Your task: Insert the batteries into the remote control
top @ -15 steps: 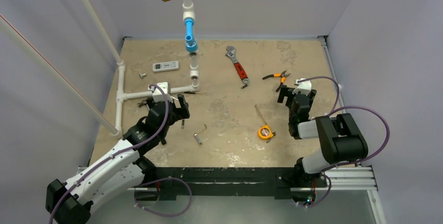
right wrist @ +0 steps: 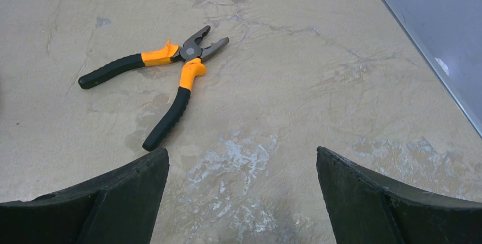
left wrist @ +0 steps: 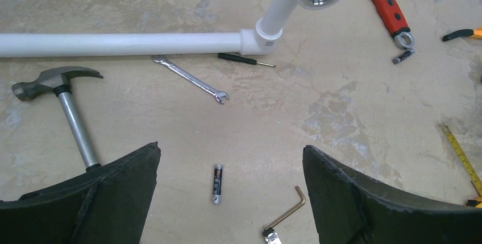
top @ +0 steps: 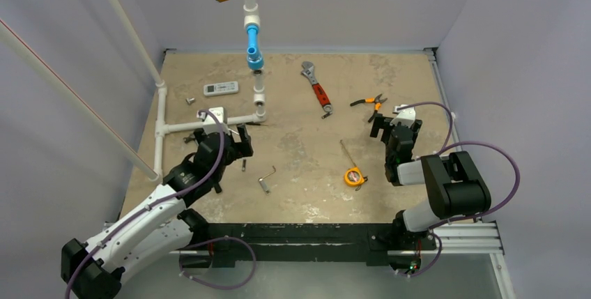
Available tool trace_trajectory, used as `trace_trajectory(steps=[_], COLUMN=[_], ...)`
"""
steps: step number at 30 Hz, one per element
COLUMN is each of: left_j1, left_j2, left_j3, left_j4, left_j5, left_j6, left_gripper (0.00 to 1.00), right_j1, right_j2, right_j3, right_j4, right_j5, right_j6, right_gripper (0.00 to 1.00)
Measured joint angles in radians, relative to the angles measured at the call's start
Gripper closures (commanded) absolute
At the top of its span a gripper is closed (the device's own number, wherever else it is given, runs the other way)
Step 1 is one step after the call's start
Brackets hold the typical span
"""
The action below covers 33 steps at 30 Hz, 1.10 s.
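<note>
Holding both pairs of jaws spread wide, clasping nothing. Hovering the left gripper (left wrist: pixel 230 148) well above the table (left wrist: pixel 352 113), with a small dark battery (left wrist: pixel 216 183) lying flat on the surface between its two black fingers (left wrist: pixel 113 198) in the left wrist view, touching neither.

Framing, beyond that battery, a slim silver spanner (left wrist: pixel 190 78), a small black-handled screwdriver (left wrist: pixel 245 59) and a long white pipe (left wrist: pixel 125 44) running across to an elbow fitting. Showing a hammer (left wrist: pixel 75 124) off to the left, head near the pipe, handle disappearing behind the left finger. Catching a bent hex key (left wrist: pixel 287 214) just right of the battery, a red-handled adjustable wrench (left wrist: pixel 386 2) toward the far right, and a second small dark cylinder (left wrist: pixel 402 57) just beside the wrench's lower end.

Hanging the right gripper (right wrist: pixel 241 152) over bare table on the right side, pointing toward orange-and-black pliers (right wrist: pixel 187 56) lying with handles splayed, well clear of the fingers.

Finding the remote control (top: pixel 220 88) lying flat at the far left of the table, beyond the white pipe, well apart from both grippers. Spotting a yellow tape measure (top: pixel 355 176) between the two arms, its tape drawn out across the surface.
</note>
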Motion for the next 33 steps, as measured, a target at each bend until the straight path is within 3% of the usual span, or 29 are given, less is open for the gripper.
trace_trajectory(steps=[9,15,21,26,33], left_j1=[0.027,0.193,0.309,0.431,0.476], left_j2=[-0.016,0.022,0.215,0.366,0.623], left_j3=[0.092,0.118,0.249,0.385,0.582], left_j4=[-0.122,-0.144,-0.18,-0.192,-0.228], left_j5=[-0.053,0.009,0.073,0.161,0.21], left_j6=[-0.054,-0.117,-0.172,-0.243,-0.405], left_gripper=[0.0,0.0,0.0,0.0,0.0], right_j1=[0.0,0.029,0.058,0.068,0.068], right_j2=[-0.011,-0.217,-0.434,-0.603,-0.629], right_j3=[-0.006,-0.031,-0.031,0.002,0.105], right_j4=[-0.002,-0.122,-0.289,-0.534,-0.76], right_j5=[0.001,0.011,0.047,0.082,0.06], right_j6=[-0.006,-0.002,0.061,0.185,0.341], right_gripper=[0.03,0.03,0.03,0.01,0.01])
